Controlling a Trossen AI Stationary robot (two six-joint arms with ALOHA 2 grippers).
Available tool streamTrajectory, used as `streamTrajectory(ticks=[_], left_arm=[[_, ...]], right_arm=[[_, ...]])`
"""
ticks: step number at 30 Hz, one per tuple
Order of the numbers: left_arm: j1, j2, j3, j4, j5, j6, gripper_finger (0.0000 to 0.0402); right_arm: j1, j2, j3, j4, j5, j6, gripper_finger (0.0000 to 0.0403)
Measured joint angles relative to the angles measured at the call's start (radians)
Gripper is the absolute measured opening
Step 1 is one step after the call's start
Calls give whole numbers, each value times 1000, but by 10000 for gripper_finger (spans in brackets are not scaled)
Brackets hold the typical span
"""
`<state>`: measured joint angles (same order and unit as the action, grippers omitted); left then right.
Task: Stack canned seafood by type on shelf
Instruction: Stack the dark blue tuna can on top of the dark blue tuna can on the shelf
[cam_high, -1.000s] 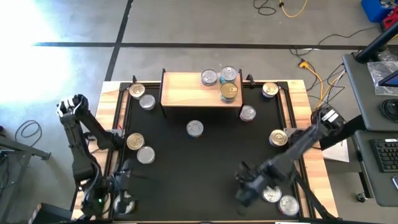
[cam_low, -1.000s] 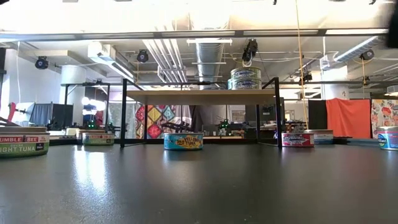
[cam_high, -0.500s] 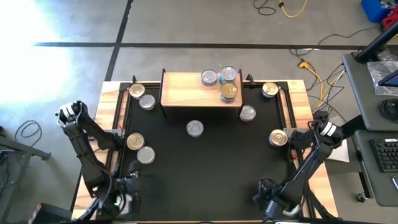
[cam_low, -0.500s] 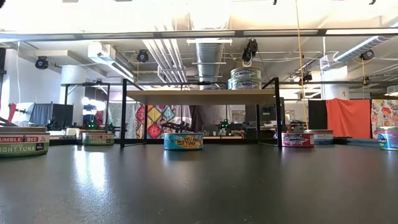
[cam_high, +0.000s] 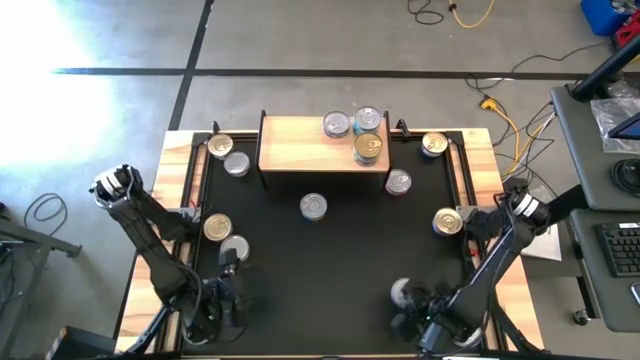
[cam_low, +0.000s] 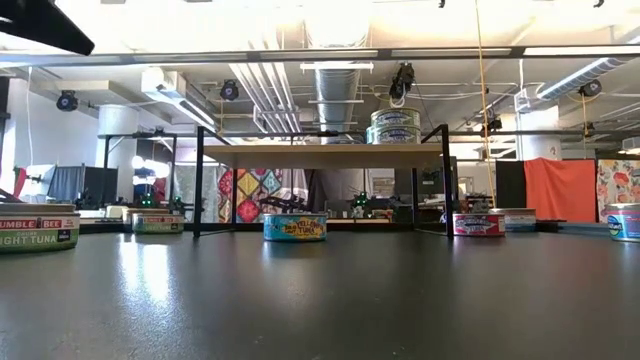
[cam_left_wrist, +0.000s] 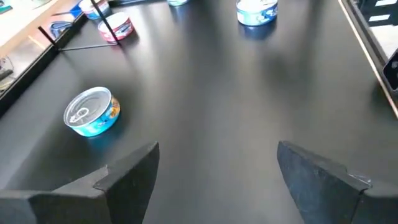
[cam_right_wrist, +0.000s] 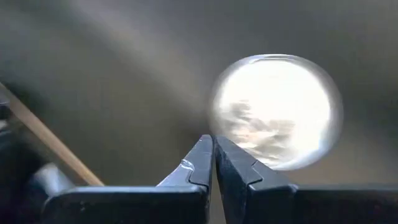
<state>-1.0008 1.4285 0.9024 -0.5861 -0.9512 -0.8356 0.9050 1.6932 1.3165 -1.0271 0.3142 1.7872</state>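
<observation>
On the shelf (cam_high: 300, 145) sit three tins (cam_high: 367, 120); the left claw hovers empty, the closed right one pushes a can leftward.

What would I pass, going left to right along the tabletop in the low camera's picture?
Bumble Bee tuna can → small can farther back → shelf's left leg → blue-and-yellow can under the shelf → shelf's right leg → red-labelled can → can cut off by the picture's right edge.
</observation>
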Motion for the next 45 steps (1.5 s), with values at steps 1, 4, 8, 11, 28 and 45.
streamTrajectory(ticks=[1, 4, 8, 11, 28, 45], left_arm=[[2, 6, 0, 0, 0, 0, 309], [7, 37, -2, 6, 19, -20, 309], [35, 84, -24, 52, 50, -60, 309], [75, 109, -62, 141, 79, -50, 310], [442, 469, -68, 859, 521, 454, 314], [570, 746, 173, 1131, 716, 796, 315]], right_arm=[[7, -1, 5, -55, -14, 23, 13], [31, 0, -10, -192, -108, 132, 13], [39, 0, -84, -261, -285, 179, 13], [19, 0, -161, -217, -344, 150, 13], [-115, -7, -172, 206, 33, -303, 13], [-286, 11, -235, 512, 57, -658, 13]])
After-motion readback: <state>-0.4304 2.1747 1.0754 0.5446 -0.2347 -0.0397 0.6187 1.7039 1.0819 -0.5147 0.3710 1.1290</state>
